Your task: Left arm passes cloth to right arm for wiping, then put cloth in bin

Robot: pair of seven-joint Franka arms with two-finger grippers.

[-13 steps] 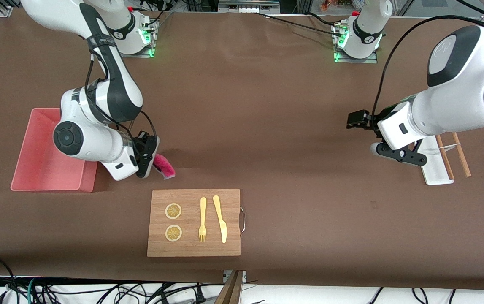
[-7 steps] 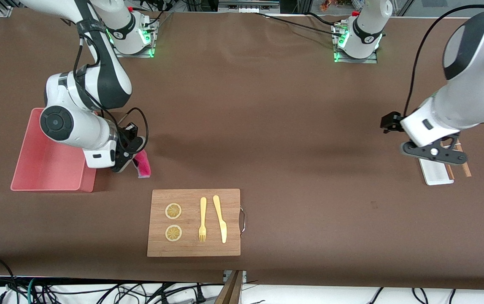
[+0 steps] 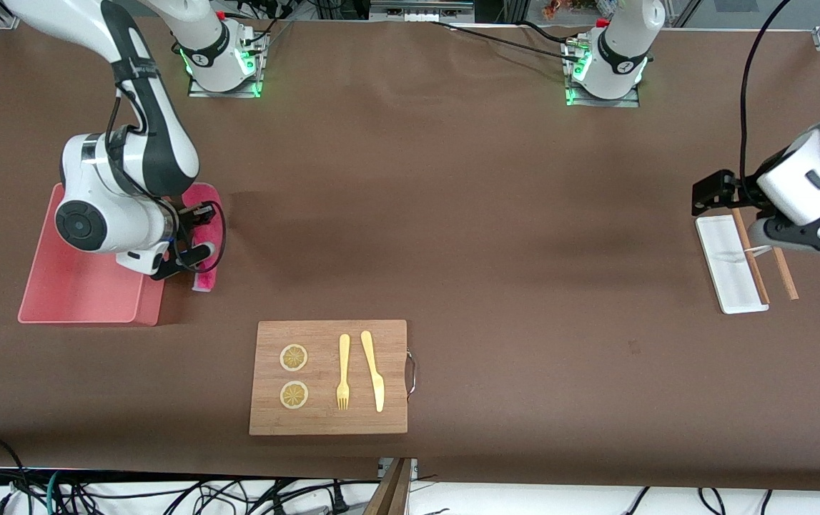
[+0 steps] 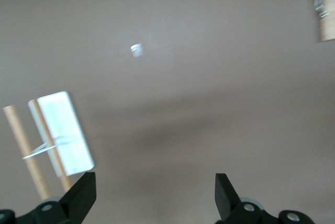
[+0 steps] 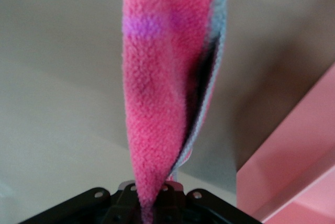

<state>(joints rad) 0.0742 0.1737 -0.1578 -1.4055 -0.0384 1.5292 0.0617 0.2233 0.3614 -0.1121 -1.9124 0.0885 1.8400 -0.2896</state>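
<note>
A chopping board (image 3: pixel 329 377) lies nearest on the brown tabletop (image 3: pixel 452 214). Farther back, the right tool (image 3: pixel 191 261) is clenched on the pink cloth (image 3: pixel 207 236), which hangs just beside the bin (image 3: pixel 73 286). The left tool (image 3: pixel 708 193), fingers spread and empty, is still moving, high up near a white tray (image 3: pixel 728 265).

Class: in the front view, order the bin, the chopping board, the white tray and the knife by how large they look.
1. Bin and chopping board: alike, and the right arm covers part of the bin, so unranked.
2. White tray.
3. Knife.
</note>
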